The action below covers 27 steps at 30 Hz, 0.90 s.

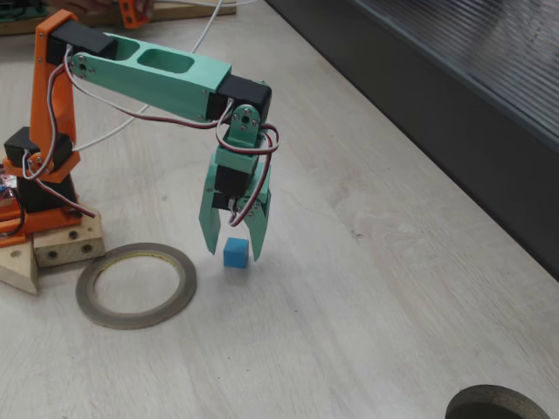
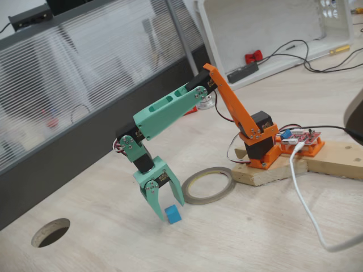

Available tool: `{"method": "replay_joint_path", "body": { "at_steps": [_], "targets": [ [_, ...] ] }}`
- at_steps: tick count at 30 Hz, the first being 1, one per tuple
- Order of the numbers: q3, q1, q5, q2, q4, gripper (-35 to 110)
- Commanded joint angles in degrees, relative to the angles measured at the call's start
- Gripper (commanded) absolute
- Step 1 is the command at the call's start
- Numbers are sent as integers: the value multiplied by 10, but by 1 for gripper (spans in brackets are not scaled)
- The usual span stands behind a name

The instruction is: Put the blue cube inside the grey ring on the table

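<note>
On the pale wood table (image 1: 376, 288), your blue cube (image 1: 236, 253) sits flat between the green gripper's (image 1: 233, 247) spread fingers. It's a small bright block with plain faces and sharp edges. The jaws are wide open, one finger on each side, gripping nothing. In both fixed views the cube sits just beside the thin grey ring (image 1: 135, 285) but outside it, and that ring has a yellowish inner edge.

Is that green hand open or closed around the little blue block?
Open. The hand has its fingers spread on either side of the blue cube, which sits on the table, with gaps visible.
</note>
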Motion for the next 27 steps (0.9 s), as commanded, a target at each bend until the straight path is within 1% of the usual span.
{"method": "replay_joint_path", "body": {
  "at_steps": [1,22,27],
  "targets": [
    [-6,3,6,12,17,41],
    [0,4,6,7,10,41],
    [-6,4,7,-57,10,41]
  ]
}}
